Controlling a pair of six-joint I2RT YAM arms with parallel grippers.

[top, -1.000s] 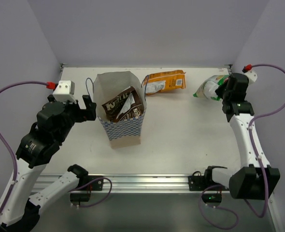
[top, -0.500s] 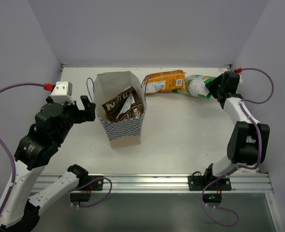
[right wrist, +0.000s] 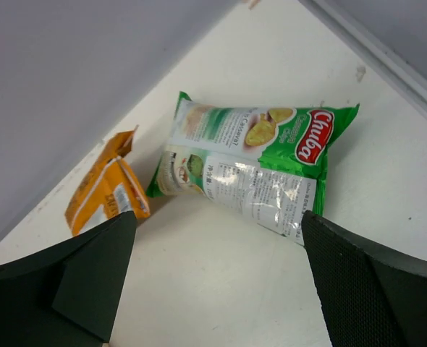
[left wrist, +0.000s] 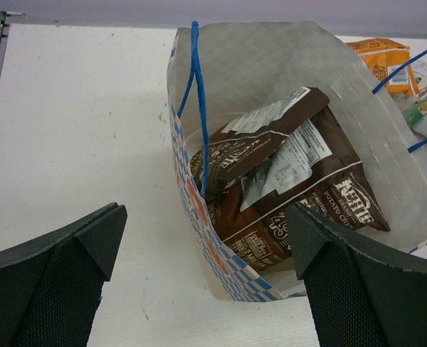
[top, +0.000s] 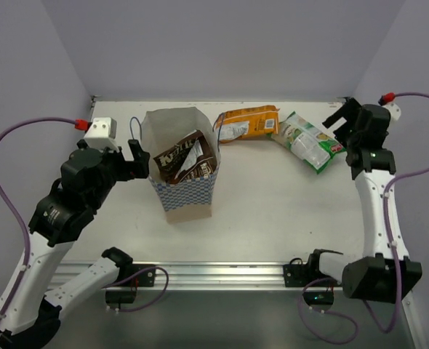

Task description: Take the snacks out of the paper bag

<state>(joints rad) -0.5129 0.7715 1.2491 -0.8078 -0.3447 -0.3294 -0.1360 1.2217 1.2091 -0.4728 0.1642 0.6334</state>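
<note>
Green-and-white packet [right wrist: 250, 163] is lying flat on table [top: 273, 211], just beside orange packet [top: 251, 122]. Right gripper [right wrist: 219, 217] is hovering near it, jaws wide, gripping nothing. Left gripper [left wrist: 205, 217] is gaping empty at paper bag [top: 187, 198], which is holding two brown packets [left wrist: 286, 195].

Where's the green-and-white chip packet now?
The green-and-white packet lies far right on the table in the top view, between the orange packet and the right gripper.

Light was bright, even, diffuse, from overhead. Shadows were soft, faint beside paper bag [top: 187, 196] on white surface [top: 273, 203]. Slight sheen showed on green-and-white packet [right wrist: 250, 170]. All views were sharp except the slightly blurred right wrist view.
</note>
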